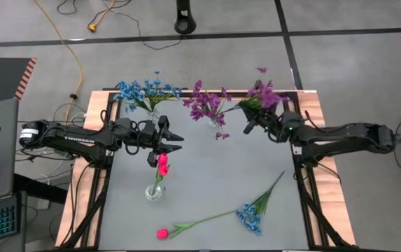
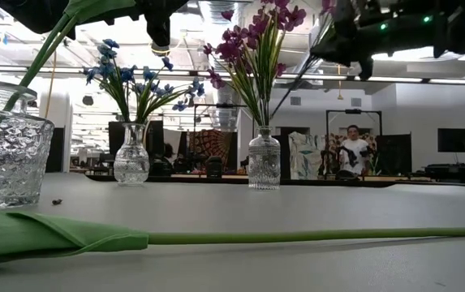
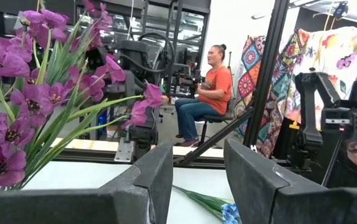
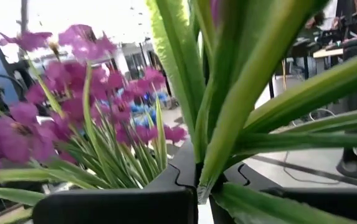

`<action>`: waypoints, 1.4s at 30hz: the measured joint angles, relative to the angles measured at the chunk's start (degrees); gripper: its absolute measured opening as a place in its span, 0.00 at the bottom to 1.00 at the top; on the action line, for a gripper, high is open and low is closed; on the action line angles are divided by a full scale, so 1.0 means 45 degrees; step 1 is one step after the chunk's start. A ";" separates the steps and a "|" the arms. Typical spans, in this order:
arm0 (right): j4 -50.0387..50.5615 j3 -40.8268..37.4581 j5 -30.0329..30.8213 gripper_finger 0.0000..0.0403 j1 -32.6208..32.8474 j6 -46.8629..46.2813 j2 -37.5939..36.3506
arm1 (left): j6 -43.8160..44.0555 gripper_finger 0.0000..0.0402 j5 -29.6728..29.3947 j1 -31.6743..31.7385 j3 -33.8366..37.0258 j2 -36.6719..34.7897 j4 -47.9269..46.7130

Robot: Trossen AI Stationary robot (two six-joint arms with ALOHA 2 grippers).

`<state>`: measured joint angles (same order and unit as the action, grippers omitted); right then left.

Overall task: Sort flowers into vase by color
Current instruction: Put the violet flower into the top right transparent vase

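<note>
We see the right gripper (image 1: 248,124) clenched on a purple-bloomed, green-stalked flower stem (image 1: 262,95); crowded blooms in the clear glass vase (image 1: 216,126) may deflect it.

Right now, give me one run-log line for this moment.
right gripper: shut on purple clustered flower stem, beside purple-filled glass vase | left gripper: open, empty, above pink tulip glass vase

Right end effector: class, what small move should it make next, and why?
Probably carry its purple stem left, over the purple vase, then lower it. The right end effector is shut on that stem, held in the air beside the vase, which already holds matching purple blooms.
</note>
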<state>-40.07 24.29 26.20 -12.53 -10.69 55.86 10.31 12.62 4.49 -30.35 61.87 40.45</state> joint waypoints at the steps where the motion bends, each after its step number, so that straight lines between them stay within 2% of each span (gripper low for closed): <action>1: -0.0028 0.0041 -0.0001 0.10 0.0000 -0.0002 0.0153 | 0.0000 0.32 0.0000 0.0000 0.0000 0.0000 -0.0005; 7: -0.0842 0.0099 -0.0284 0.10 0.0015 0.0007 0.0768 | 0.0000 0.32 0.0000 0.0000 0.0000 0.0000 -0.0005; 16: -0.0873 0.0118 -0.0520 0.10 0.0024 -0.0263 0.1410 | 0.0000 0.32 0.0000 0.0000 0.0000 0.0000 -0.0007; 28: -0.0793 0.0426 -0.0554 0.10 0.0044 0.0359 0.1166 | 0.0000 0.32 0.0000 0.0000 0.0000 0.0000 -0.0010; 31: -0.0718 0.0798 -0.0919 0.10 0.0024 0.0481 0.1169 | 0.0000 0.32 0.0000 0.0000 0.0000 0.0000 -0.0015; 42: 0.3232 0.2661 -0.1280 0.10 0.0010 0.0918 0.1180 | 0.0000 0.32 0.0000 0.0000 0.0000 0.0000 -0.0019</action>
<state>-25.52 36.26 20.44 -12.49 -6.56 61.17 10.31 12.62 4.49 -30.35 61.87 40.36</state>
